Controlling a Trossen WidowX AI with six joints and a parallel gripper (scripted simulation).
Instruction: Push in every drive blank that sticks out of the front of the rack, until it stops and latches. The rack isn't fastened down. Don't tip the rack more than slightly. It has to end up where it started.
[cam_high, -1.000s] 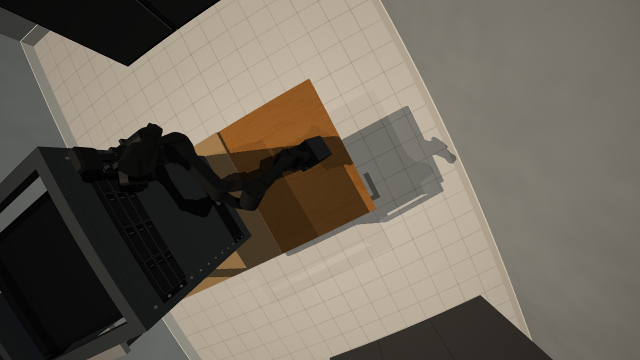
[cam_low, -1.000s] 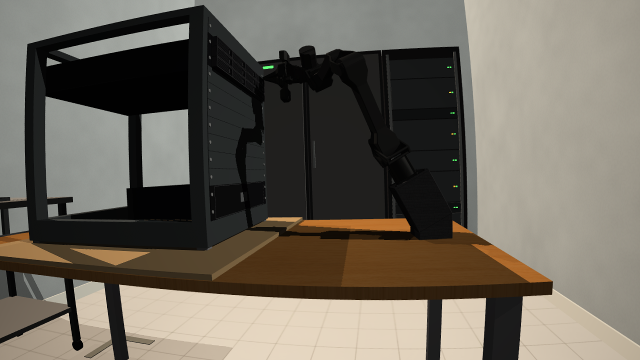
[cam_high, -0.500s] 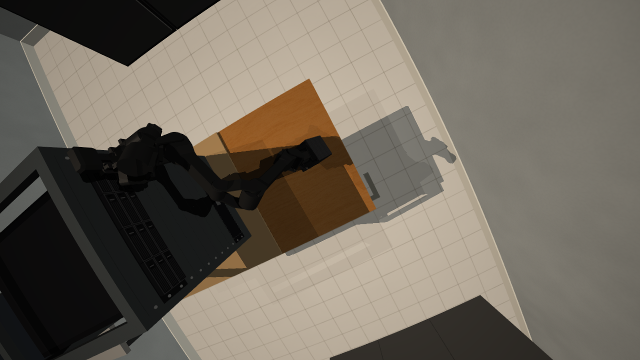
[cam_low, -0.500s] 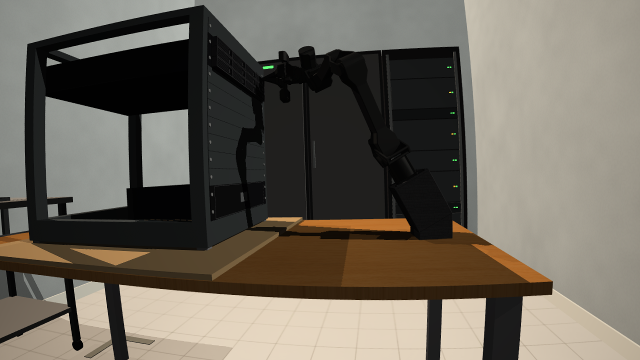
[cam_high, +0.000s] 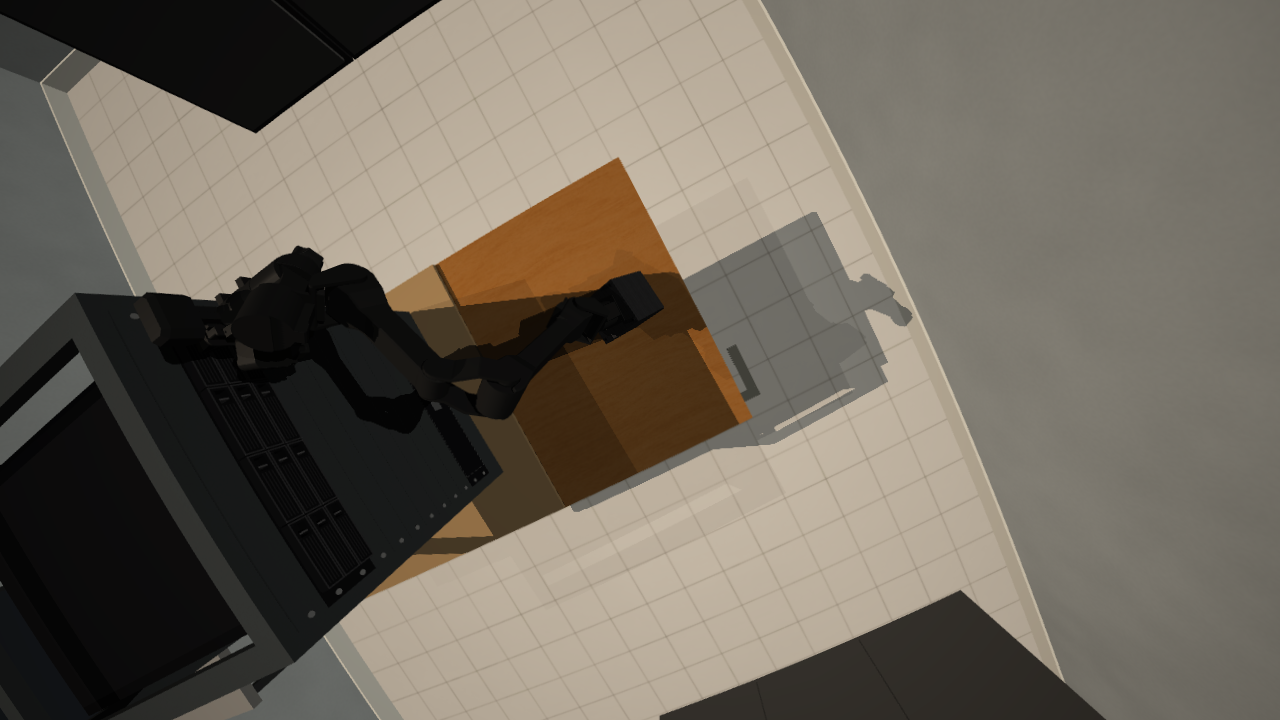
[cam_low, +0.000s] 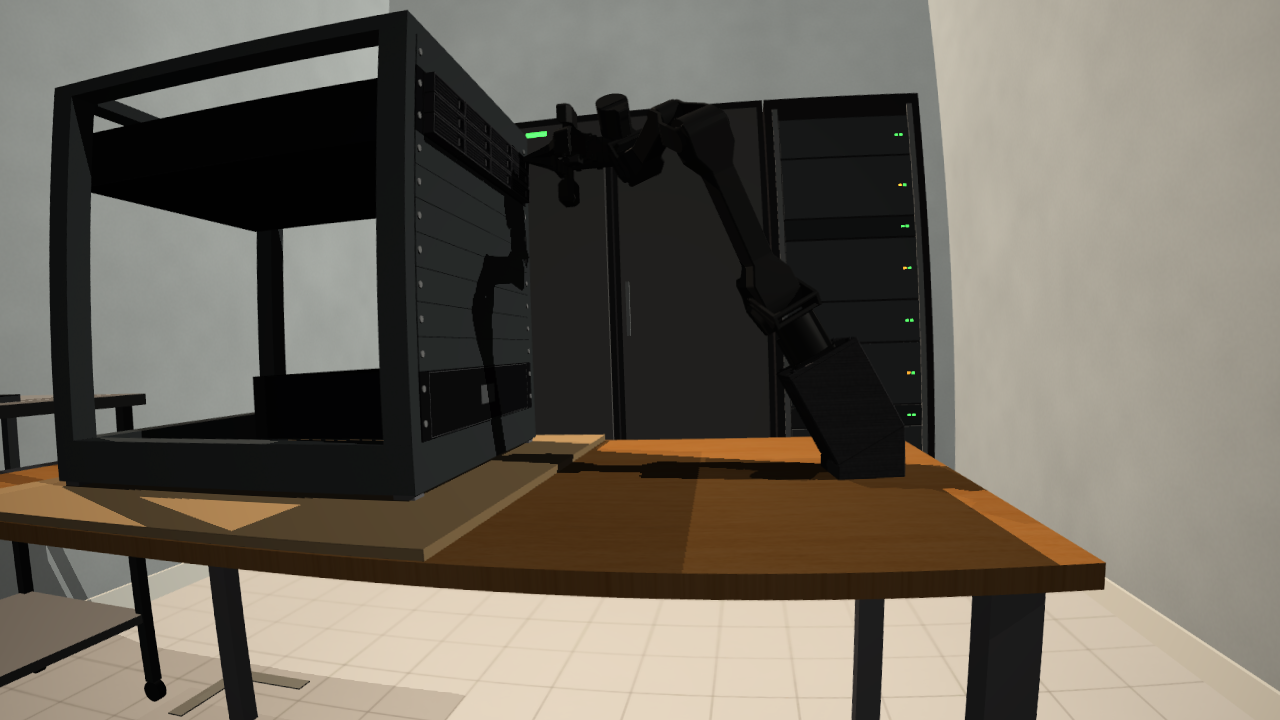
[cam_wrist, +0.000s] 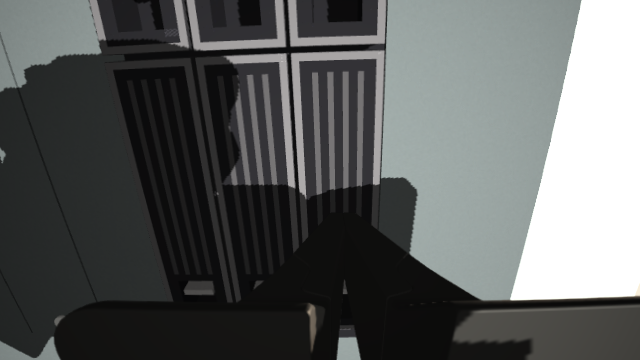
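Black two-fingered claw (cam_low: 529, 159) (cam_wrist: 342, 225) closed, nothing gripped, fingertips at a dark, ribbed, rectangular drive blank (cam_wrist: 337, 140) in the upper bay of the black metal rack (cam_high: 179, 546) (cam_low: 395, 268); contact unclear. Blank's long axis runs across the rack front, face outward. Probably light, rigid, latch-stiff: don't grasp, push square mid-face. Loose rack could slide.

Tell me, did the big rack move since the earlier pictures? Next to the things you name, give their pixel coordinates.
No, the rack (cam_high: 183, 479) (cam_low: 395, 268) hasn't moved any way: its bottom sits at the same spot on the board (cam_high: 523, 501) (cam_low: 474, 505).
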